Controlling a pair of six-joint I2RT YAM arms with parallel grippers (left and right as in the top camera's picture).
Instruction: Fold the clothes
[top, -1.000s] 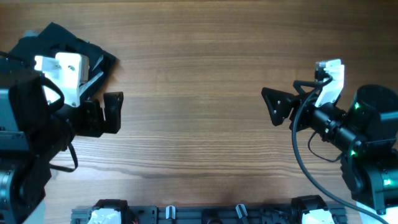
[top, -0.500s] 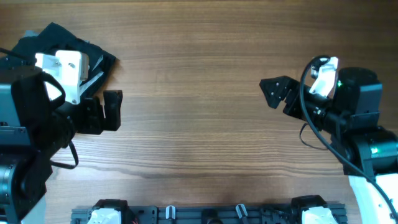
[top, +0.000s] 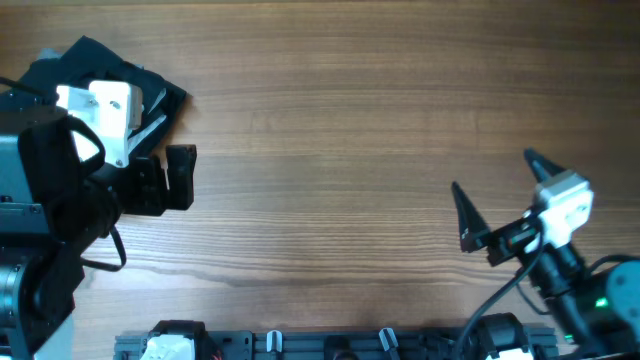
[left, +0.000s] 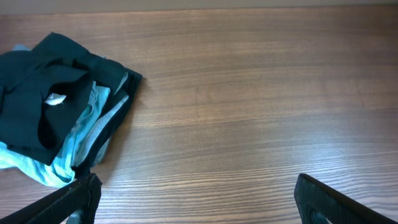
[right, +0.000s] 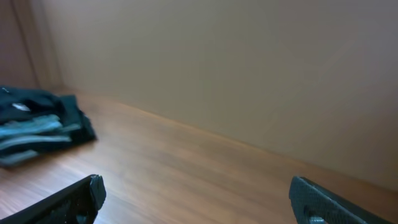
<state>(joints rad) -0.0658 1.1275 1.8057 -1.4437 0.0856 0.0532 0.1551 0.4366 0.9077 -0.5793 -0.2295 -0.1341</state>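
A pile of folded clothes (left: 59, 118), black on top with light teal layers under it, lies at the far left of the wooden table (top: 330, 120). It also shows in the overhead view (top: 105, 65), partly hidden by my left arm, and in the right wrist view (right: 40, 127). My left gripper (left: 196, 199) is open and empty, to the right of the pile. My right gripper (top: 495, 205) is open and empty at the table's front right, tilted up above the wood.
A tan wall (right: 236, 68) rises behind the table's far edge. A black rail with white clips (top: 330, 343) runs along the front edge.
My right arm has pulled back from the middle right toward the front right corner and tilted its gripper up. The left arm and the pile have not moved.
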